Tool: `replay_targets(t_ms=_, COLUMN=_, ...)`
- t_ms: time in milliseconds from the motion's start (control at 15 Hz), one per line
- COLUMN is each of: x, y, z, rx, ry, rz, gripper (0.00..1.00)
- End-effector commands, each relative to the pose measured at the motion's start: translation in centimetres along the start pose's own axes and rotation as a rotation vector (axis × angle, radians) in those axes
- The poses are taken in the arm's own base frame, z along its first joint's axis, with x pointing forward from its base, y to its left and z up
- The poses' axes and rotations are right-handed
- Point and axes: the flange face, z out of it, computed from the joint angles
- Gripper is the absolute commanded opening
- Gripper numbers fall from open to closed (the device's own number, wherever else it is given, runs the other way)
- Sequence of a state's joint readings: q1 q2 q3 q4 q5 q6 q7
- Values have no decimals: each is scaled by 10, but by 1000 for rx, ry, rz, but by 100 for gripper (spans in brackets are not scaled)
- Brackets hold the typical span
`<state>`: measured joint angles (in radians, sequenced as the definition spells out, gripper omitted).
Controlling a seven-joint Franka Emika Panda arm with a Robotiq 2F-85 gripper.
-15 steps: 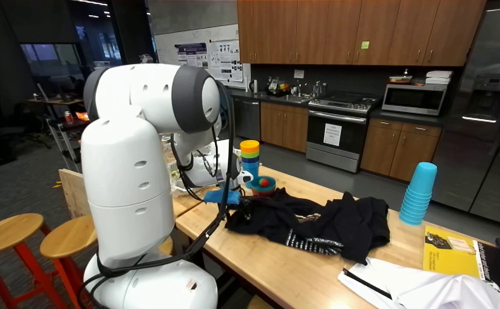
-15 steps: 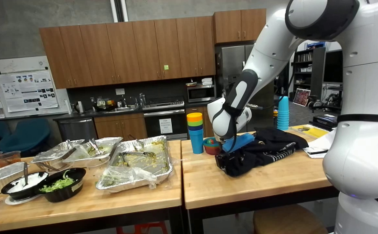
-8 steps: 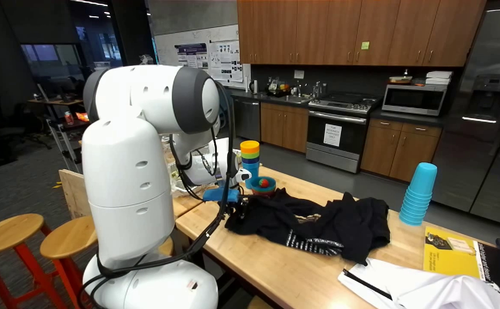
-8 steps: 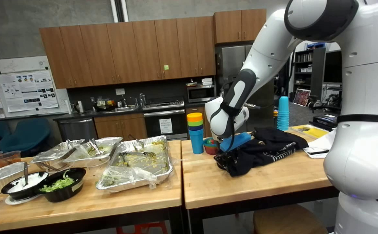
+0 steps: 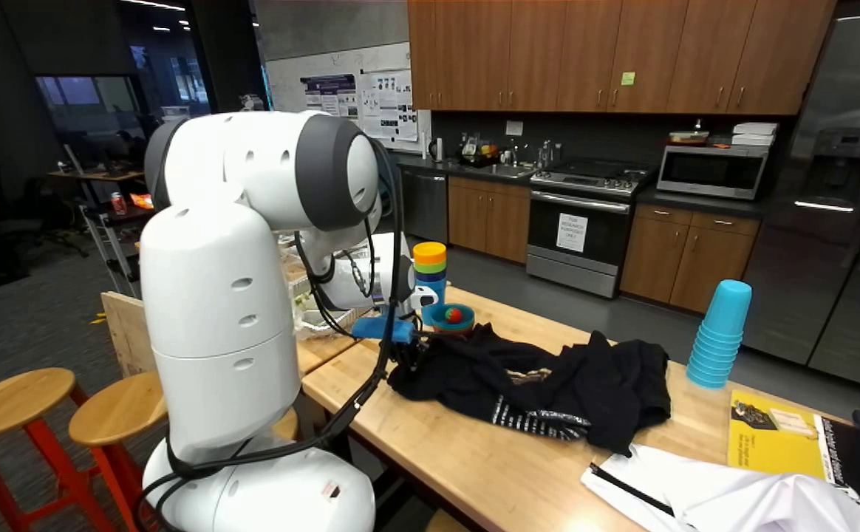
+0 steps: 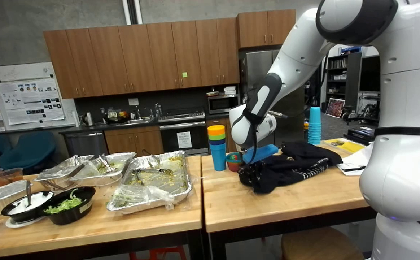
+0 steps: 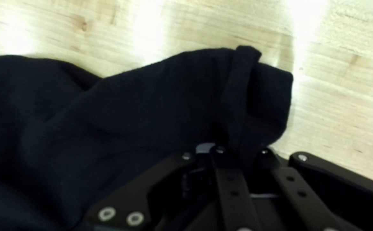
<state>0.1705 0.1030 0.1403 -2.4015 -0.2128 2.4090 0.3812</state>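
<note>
The black garment (image 5: 467,380) lies rumpled on the wooden table (image 6: 228,206). Long axis: roughly along the tabletop, from the gripper (image 7: 242,153) to near a stack of inverted light-blue cups (image 6: 314,126). The gripped end points toward the neighbouring table (image 6: 138,229); the heaped end points the opposite way. A white-patterned band (image 5: 541,419) on the robot's side runs roughly in line with that axis.

Gripper: fingers nearly together, pinching a fold of the garment. In the wrist view a folded tip juts past the fingertips; whether the pinched part touches the tabletop, I cannot tell.

Near the gripped end: a red bowl (image 6: 234,168), a teal bowl (image 5: 442,316) nested in it, a strawberry (image 5: 454,315) inside. Next to these, an upright stack of coloured cups (image 6: 217,150), orange uppermost. Beside the heaped end, a white cloth (image 5: 740,488); just beside that, a yellow-and-black booklet (image 5: 777,436).
</note>
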Motion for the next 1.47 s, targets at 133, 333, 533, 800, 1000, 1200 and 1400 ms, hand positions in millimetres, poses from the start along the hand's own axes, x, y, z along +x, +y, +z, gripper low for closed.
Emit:
replay_targets(t_ms=133, x=7, y=23, z=-47, rx=35, ry=26, rz=-5, gripper=3)
replay_targets(t_ms=333, x=13, y=49, z=-68, rx=25, ry=57, rz=4, gripper=3)
replay_targets(t_ms=533, x=17, y=81, z=-87, rx=19, ry=91, rz=17, gripper=3)
replay_targets(t_ms=800, x=22, y=145, z=-107, rx=45, ry=136, rz=85, gripper=3)
replay_targets(t_ms=1000, x=23, y=201, z=-116, rx=61, ry=160, rz=167, gripper=3)
replay_targets(t_ms=1200, x=21, y=249, z=-122, rx=75, ry=175, rz=244, gripper=3)
replay_targets(t_ms=1400, x=18, y=295, z=-123, rx=86, ry=188, rz=320, gripper=3)
